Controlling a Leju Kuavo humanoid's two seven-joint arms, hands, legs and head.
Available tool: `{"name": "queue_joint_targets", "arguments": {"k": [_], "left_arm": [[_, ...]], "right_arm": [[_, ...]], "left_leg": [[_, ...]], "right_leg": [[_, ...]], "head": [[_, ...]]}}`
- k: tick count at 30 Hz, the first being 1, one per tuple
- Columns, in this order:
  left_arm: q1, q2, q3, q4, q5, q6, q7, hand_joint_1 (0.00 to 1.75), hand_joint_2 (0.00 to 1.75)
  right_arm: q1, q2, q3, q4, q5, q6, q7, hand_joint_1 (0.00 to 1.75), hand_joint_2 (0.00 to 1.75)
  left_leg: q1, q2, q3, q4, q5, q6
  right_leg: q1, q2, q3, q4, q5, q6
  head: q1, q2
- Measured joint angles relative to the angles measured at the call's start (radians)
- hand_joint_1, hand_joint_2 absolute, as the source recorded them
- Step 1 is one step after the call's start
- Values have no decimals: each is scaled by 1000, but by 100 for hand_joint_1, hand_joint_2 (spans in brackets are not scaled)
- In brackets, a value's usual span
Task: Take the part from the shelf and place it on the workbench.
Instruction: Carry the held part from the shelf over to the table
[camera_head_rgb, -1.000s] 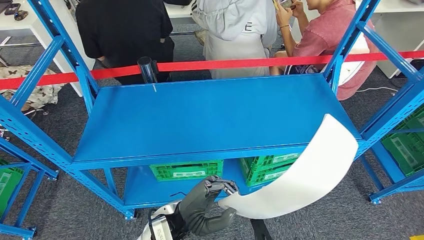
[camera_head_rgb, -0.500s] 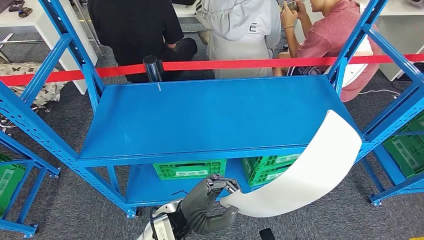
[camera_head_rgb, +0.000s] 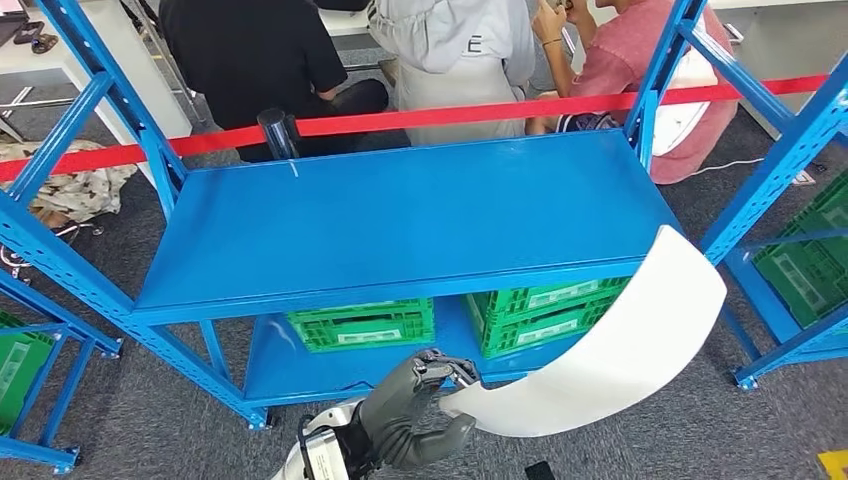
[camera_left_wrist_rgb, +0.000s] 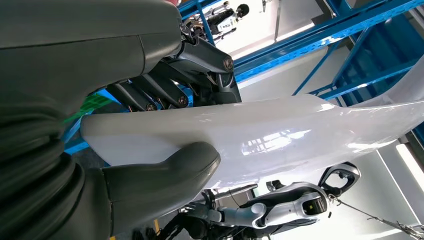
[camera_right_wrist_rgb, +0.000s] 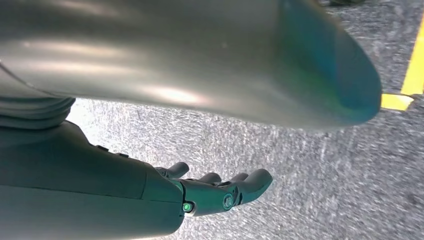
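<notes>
The left hand (camera_head_rgb: 415, 415) grips one end of the curved white part (camera_head_rgb: 610, 355), held in front of the shelf's (camera_head_rgb: 400, 225) right front corner. The right hand (camera_right_wrist_rgb: 220, 192) hangs above carpet, fingers apart, holding nothing.

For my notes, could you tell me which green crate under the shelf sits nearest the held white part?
The right-hand green crate, beside the white part; the other crate sits further left.

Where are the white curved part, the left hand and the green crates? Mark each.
white curved part (camera_head_rgb: 620, 345): head view, middle of its broad face.
left hand (camera_head_rgb: 415, 415): head view, palm.
green crates (camera_head_rgb: 362, 325): head view, front wall of one.
</notes>
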Motion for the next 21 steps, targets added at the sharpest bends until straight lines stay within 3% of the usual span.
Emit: {"name": "queue_joint_targets", "arguments": {"k": [1,2,3,6,7,8,10,11,12,13,15,16,17,18,19,21], "left_arm": [[0,0,0,1,0,-1,0,175,175],[0,0,0,2,0,-1,1,175,175],[0,0,0,2,0,-2,2,175,175],[-7,-5,-2,0,0,-3,3,175,175],[-11,-7,-4,0,0,-3,3,175,175],[-14,-9,-5,-1,0,-3,3,175,175],[-17,-11,-6,-1,0,-4,3,175,175],[-18,-13,-7,0,0,-4,3,175,175],[-18,-14,-7,0,0,-4,3,175,175],[-20,-16,-7,1,0,-4,3,175,175],[-21,-17,-8,4,0,-5,4,175,175],[-21,-18,-8,6,1,-6,4,175,175],[-21,-18,-8,8,2,-7,5,175,175],[-21,-18,-8,10,3,-8,6,175,175],[-21,-18,-8,10,4,-8,6,175,175],[-21,-19,-8,10,7,-9,6,175,175]], "right_arm": [[0,0,0,0,1,0,0,0,0],[0,0,0,0,2,0,0,0,0],[0,0,0,0,3,0,0,0,0],[-1,3,0,0,3,-1,-1,0,0],[-1,4,0,0,3,-1,-2,0,0],[-2,5,0,0,3,-1,-3,0,0],[-2,6,0,1,3,0,-7,0,0],[-2,7,0,1,3,-1,-8,0,0],[-1,8,0,1,3,-1,-9,0,0],[-1,8,0,1,3,-1,-10,0,0],[-2,7,0,1,2,-2,-14,0,0],[-2,6,0,1,2,-3,-15,0,0],[-1,5,0,1,1,-4,-17,0,0],[-1,4,0,1,0,-6,-18,0,0],[-1,3,0,1,-1,-9,-19,0,0],[-3,2,0,1,-1,-14,-21,0,0]], "left_leg": [[0,0,-9,50,-30,1],[-1,0,0,67,-42,4],[-2,0,30,44,-37,9],[-16,2,176,-157,3,36],[-22,3,201,-199,11,44],[-27,4,206,-216,15,52],[-32,4,198,-223,40,65],[-31,5,192,-230,58,71],[-28,6,184,-236,76,76],[-25,7,172,-242,95,79],[-23,10,143,-242,121,82],[-24,11,126,-241,133,81],[-24,11,109,-238,145,81],[-24,12,91,-234,156,79],[-23,12,74,-229,166,76],[-23,12,45,-215,181,68]], "right_leg": [[2,-1,-13,0,10,-1],[5,-3,-27,1,20,-1],[7,-3,-39,1,31,-1],[10,-4,-61,-1,61,7],[8,-4,-62,-4,70,14],[5,-5,-59,-10,79,22],[-1,-6,-56,-27,98,41],[-2,-6,-58,-28,95,47],[-2,-5,-65,-14,71,52],[-1,-4,-76,20,27,55],[0,-3,-106,143,-84,61],[1,-3,-114,204,-118,64],[1,-3,-111,245,-129,66],[1,-3,-90,253,-119,66],[1,-3,-50,223,-98,66],[3,-3,61,92,-84,59]], "head": [[-2,0],[-3,0],[-3,0],[-1,0],[0,0],[0,0],[-5,0],[-6,0],[-6,0],[-2,0],[8,0],[11,0],[13,0],[14,0],[16,0],[20,0]]}}
